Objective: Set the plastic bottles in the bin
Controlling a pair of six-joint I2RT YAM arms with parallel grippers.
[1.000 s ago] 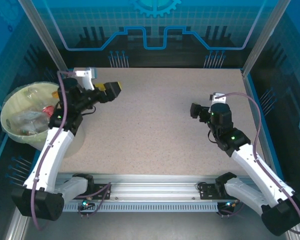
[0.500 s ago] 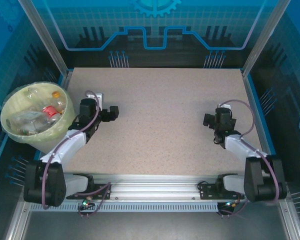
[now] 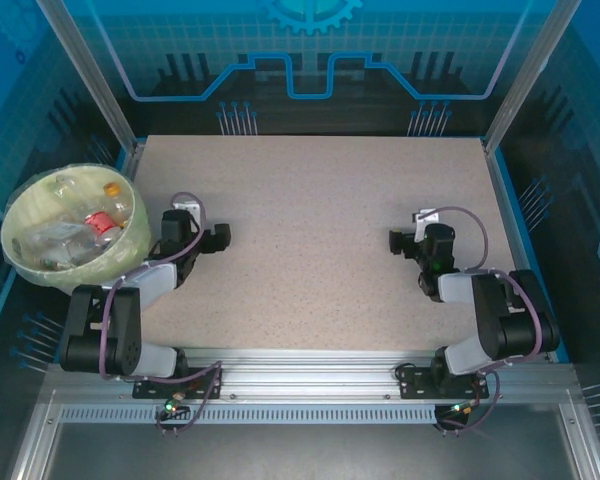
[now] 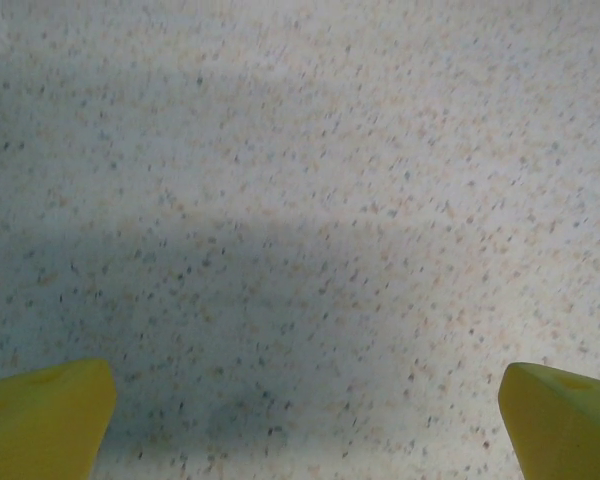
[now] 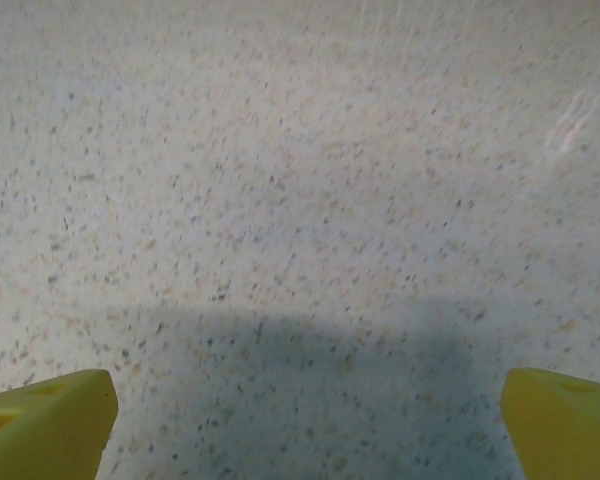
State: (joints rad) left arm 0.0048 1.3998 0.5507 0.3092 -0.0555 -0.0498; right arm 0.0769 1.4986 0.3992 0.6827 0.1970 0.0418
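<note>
Jaws, two pairs, both spread wide with nothing between them. Pair one belongs to the left gripper [image 4: 300, 425]: two yellow fingertips [image 4: 42, 418], one in each bottom corner of the left wrist view, with bare speckled tabletop in the gap. Pair two belongs to the right gripper [image 5: 305, 425]: two yellow fingertips [image 5: 45, 420], set in the same way in the right wrist view, with a band of shadow on the surface between them.

Arms, two, black and white, each folded low near the front of the table [image 3: 310, 180]. Seen from above, the two heads face each other across its middle, well apart.

Cables, two, purplish, one looped at each wrist.

Bin [image 3: 18, 205], one: round, pale yellow-green, lined with a translucent bag. It stands off the table's left edge, just beside the left arm.

Plastic bottles [image 3: 102, 220]: every one in view lies inside the bin. About four can be made out: one with an orange cap, one with a red label, and two clear. They lie heaped and overlapping, so an exact count cannot be given.
</note>
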